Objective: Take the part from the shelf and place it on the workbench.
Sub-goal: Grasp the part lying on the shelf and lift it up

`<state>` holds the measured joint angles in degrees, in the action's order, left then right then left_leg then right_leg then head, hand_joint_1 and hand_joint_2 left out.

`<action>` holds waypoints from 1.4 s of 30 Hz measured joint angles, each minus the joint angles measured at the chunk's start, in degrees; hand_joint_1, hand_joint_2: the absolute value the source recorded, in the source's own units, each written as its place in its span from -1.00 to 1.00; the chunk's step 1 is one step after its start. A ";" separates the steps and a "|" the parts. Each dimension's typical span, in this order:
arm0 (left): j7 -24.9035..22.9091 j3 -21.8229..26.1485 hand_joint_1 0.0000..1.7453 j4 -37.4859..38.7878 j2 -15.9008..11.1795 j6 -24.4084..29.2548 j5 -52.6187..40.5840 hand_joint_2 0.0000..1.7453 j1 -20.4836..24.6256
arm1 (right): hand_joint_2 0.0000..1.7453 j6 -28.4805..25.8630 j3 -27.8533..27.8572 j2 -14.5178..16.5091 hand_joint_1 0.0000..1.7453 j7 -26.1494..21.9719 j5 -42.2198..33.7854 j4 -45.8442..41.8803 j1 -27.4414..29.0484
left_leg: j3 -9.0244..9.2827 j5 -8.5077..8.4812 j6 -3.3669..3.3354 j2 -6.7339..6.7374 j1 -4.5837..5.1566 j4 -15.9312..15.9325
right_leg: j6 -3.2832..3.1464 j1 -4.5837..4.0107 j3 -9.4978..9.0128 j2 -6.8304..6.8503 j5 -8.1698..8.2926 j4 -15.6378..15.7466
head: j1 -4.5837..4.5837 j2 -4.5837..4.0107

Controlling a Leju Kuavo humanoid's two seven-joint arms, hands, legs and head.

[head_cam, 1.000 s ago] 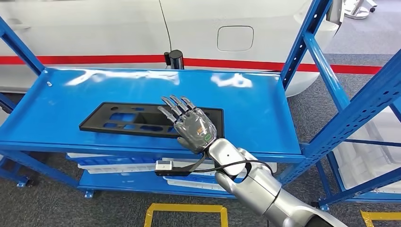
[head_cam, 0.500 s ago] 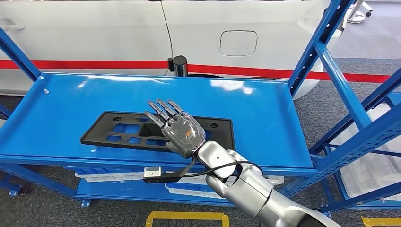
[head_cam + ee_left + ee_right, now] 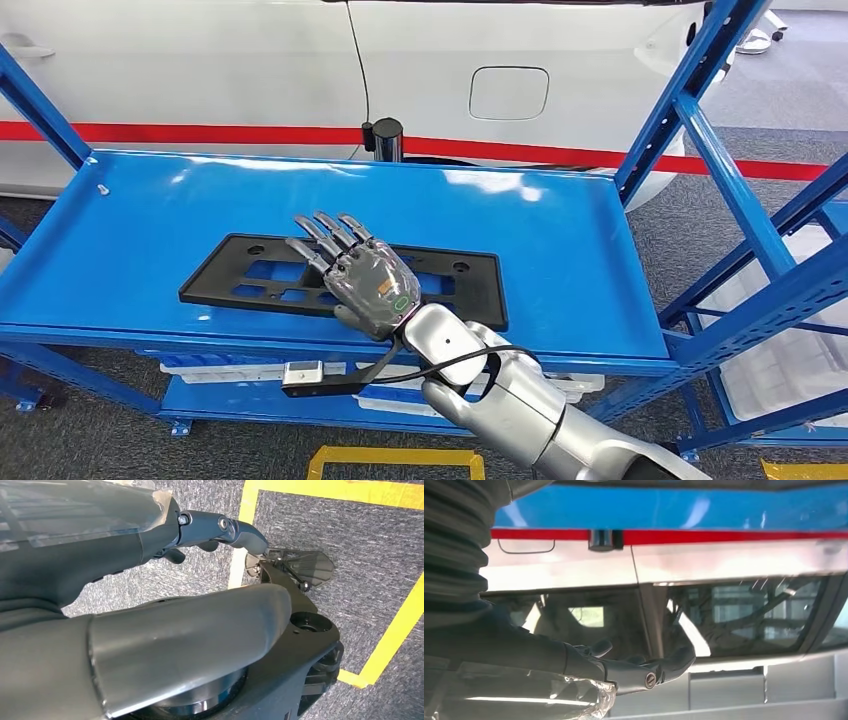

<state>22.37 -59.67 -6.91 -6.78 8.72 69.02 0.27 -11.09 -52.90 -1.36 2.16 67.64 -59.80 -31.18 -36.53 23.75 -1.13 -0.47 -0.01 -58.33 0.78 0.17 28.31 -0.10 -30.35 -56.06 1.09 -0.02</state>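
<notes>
Flat on the blue shelf (image 3: pixel 560 230), toward its front edge: the part (image 3: pixel 250 278), a long black plate with cut-out openings and a round hole near each far corner. Over its middle, the right hand (image 3: pixel 362 280), palm down, back of the hand up, fingers stretched forward and slightly apart, reaching across the plate. Nothing held in it. Whether the palm or fingertips actually touch the plate: cannot tell, since the hand hides what lies under it. Silver forearm rising from below right, a black cable looping beside the wrist, a small grey box on a bracket just under the shelf's front edge.

In the right wrist view, the right hand's dark fingers (image 3: pixel 644 672) straight and thin against a white car body with a red stripe (image 3: pixel 724 536), the blue shelf surface along one edge of that picture.

Left hand (image 3: pixel 150 585) hanging low above grey carpet (image 3: pixel 380 545) marked with yellow tape (image 3: pixel 395 630); thick grey thumb and a dark finger extended, nothing between them, fingers apart.

Behind the shelf, a white car (image 3: pixel 200 70) with a fuel flap (image 3: pixel 508 93). Below the top level, white trays (image 3: pixel 210 368) on a lower blue level.
</notes>
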 joint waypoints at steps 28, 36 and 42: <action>-0.25 0.02 -1.00 0.00 0.73 0.89 1.14 -1.00 -0.02 | 1.00 7.22 5.32 -2.05 -1.00 -0.47 -4.03 -18.38 5.30 | 0.08 0.01 0.04 0.01 -0.16 0.09 | 0.20 -0.15 -0.06 0.01 -0.11 -0.03 | 0.00 0.00; -0.65 0.02 -1.00 0.00 1.08 1.25 1.29 -1.00 -0.01 | 1.00 8.47 3.31 -1.68 -1.00 -0.49 -4.56 -16.88 5.42 | 0.08 0.01 0.04 0.01 -0.16 0.09 | 0.20 -0.15 -0.06 0.01 -0.11 -0.03 | 0.00 0.00; -0.65 0.02 -1.00 0.00 1.39 1.34 1.40 -1.00 0.04 | 1.00 8.47 2.23 -1.65 -1.00 -0.49 -5.30 -14.98 5.28 | 0.08 0.01 0.04 0.00 -0.16 0.09 | 0.20 -0.15 -0.07 0.02 -0.11 -0.03 | 0.00 0.00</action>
<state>21.72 -59.65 -6.91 -5.38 10.05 70.43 0.31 -2.62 -50.67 -3.01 1.66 62.35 -74.78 -25.90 -36.45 23.76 -1.10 -0.47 -0.16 -58.24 0.98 0.02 28.24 -0.08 -30.46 -56.09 1.09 -0.02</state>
